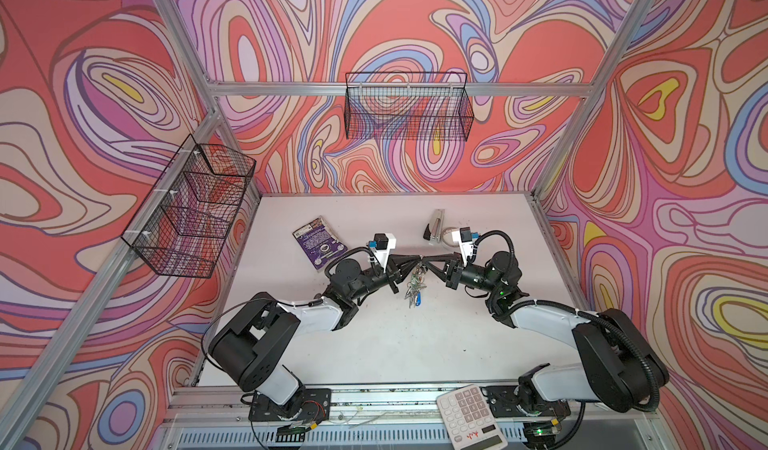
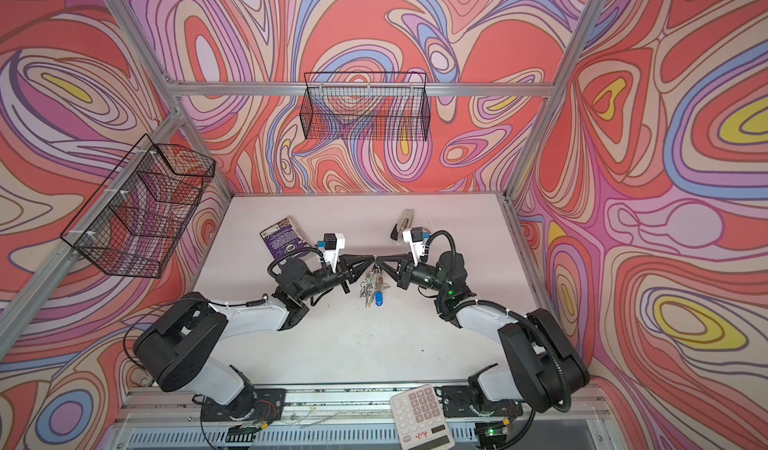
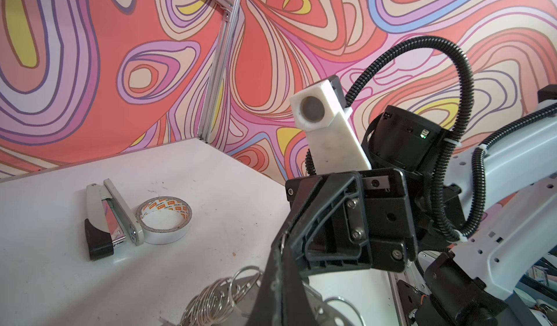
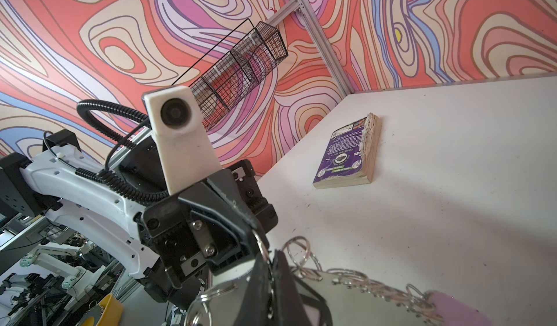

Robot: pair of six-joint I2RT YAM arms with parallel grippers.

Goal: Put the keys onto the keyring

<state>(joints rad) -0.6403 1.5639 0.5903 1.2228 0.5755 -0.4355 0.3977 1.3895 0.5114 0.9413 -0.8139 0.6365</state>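
**Keyring (image 1: 417, 279) hanging mid-bench**

Over the bench (image 1: 374, 344), the left fingers (image 1: 407, 258) and right fingers (image 1: 436, 258) are pinching shut on the keyring's top as it is dangling below them; the keys are indistinguishable in its bunch.

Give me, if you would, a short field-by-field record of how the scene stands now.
left claw: shut on a small ring of the keyring
right claw: shut on the keyring too, tips meeting the left claw's
keyring state: held up between both claws, tagged keys dangling
black-tagged key: cannot be picked out in the bunch
table: book, stapler, tape roll
front rail: calculator
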